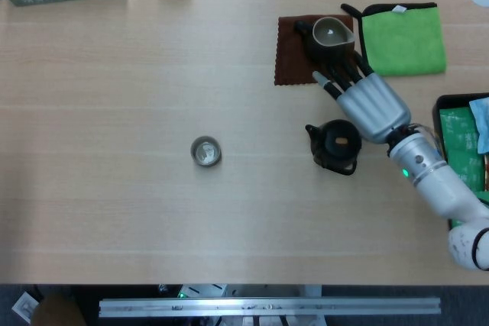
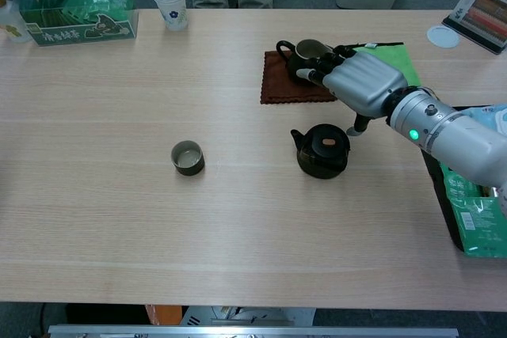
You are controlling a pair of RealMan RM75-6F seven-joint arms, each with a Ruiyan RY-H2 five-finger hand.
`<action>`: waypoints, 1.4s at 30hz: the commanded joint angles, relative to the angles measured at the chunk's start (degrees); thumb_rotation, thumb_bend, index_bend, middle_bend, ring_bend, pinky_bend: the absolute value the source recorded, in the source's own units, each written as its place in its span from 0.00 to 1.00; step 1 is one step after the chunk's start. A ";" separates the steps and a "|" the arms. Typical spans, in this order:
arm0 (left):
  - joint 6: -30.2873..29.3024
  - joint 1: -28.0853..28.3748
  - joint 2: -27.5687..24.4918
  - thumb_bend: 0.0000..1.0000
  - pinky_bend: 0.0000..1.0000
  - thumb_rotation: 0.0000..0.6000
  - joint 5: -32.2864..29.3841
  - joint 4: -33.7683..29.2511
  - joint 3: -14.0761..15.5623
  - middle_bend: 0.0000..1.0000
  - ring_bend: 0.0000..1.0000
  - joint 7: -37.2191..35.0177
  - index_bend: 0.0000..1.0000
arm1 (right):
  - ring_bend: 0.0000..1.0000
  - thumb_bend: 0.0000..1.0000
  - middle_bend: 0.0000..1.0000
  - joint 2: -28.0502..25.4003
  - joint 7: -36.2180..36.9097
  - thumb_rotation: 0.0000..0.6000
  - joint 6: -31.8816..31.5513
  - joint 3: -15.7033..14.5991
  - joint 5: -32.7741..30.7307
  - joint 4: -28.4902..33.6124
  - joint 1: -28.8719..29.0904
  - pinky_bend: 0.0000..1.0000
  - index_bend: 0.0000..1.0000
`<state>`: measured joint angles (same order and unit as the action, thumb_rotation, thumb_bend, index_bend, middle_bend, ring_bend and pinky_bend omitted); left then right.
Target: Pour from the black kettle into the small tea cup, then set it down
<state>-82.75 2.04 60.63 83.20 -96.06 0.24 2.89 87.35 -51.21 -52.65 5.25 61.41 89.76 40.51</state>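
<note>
The black kettle (image 1: 335,145) (image 2: 322,150) stands upright on the table, right of centre, its spout pointing left. My right hand (image 1: 365,101) (image 2: 356,85) hovers just behind and to the right of it, fingers stretched out and apart, reaching over the dark pitcher (image 1: 328,34). Its thumb hangs down close to the kettle's right side; contact is not visible. The small tea cup (image 1: 205,151) (image 2: 188,157) sits alone to the left of the kettle. My left hand appears in neither view.
The pitcher stands on a brown mat (image 1: 294,59) (image 2: 277,85), with a green cloth (image 1: 403,40) (image 2: 394,55) beside it. A black tray (image 1: 443,104) of packets lies at the right edge. A paper cup (image 2: 170,4) and a green box (image 2: 75,17) stand at the far left.
</note>
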 commanded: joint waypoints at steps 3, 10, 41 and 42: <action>0.11 0.03 0.11 0.31 0.23 1.00 0.14 -0.02 0.09 0.24 0.26 0.13 0.22 | 0.00 0.00 0.00 -5.66 4.39 1.00 -0.27 -1.53 2.48 7.11 -0.79 0.00 0.00; 0.05 0.13 0.32 0.31 0.23 1.00 0.88 -0.31 0.31 0.24 0.26 0.31 0.22 | 0.01 0.00 0.11 -10.96 15.37 1.00 1.86 -4.33 10.92 13.39 -1.50 0.00 0.00; 0.19 -0.38 0.00 0.31 0.23 1.00 0.26 -0.42 0.59 0.24 0.26 0.43 0.22 | 0.10 0.00 0.19 -9.94 23.97 1.00 10.25 -9.96 16.19 12.36 1.24 0.00 0.00; 0.21 -0.38 -0.01 0.31 0.23 1.00 0.30 -0.43 0.61 0.24 0.26 0.45 0.22 | 0.11 0.00 0.19 -10.07 24.07 1.00 10.12 -10.18 16.46 12.45 1.15 0.00 0.00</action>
<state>-82.55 1.66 60.62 83.50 -96.48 0.84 3.33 77.37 -27.22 -42.44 -4.77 77.71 102.13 41.73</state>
